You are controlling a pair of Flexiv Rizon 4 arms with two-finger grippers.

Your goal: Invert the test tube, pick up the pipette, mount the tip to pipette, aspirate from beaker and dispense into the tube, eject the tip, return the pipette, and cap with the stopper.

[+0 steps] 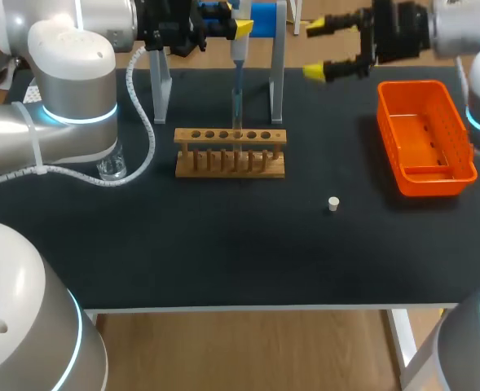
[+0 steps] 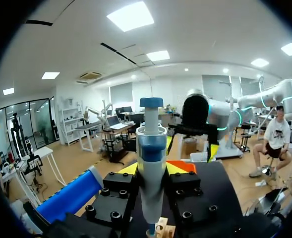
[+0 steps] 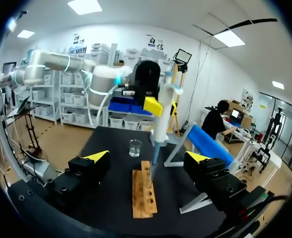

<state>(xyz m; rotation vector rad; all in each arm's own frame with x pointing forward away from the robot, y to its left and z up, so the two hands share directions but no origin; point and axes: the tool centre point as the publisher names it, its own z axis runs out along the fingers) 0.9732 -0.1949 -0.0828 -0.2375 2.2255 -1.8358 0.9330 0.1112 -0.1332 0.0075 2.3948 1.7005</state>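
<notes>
Pipette (image 2: 151, 163) pinched upright in left gripper (image 1: 240, 29) over the wooden rack (image 1: 230, 152) — right gripper (image 1: 314, 51) spread wide near the orange bin (image 1: 386, 102).

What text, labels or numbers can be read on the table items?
None can be read. No print shows on the pipette, wooden test tube rack, orange basket, stopper or beaker. Any markings on the pipette are too small to tell.

The rack (image 1: 230, 152) is sitting mid-table with the pipette (image 1: 239, 53) hanging over it, beaker (image 1: 112, 167) left, bin (image 1: 424, 138) right, stopper (image 1: 333, 204) lying out front.
</notes>
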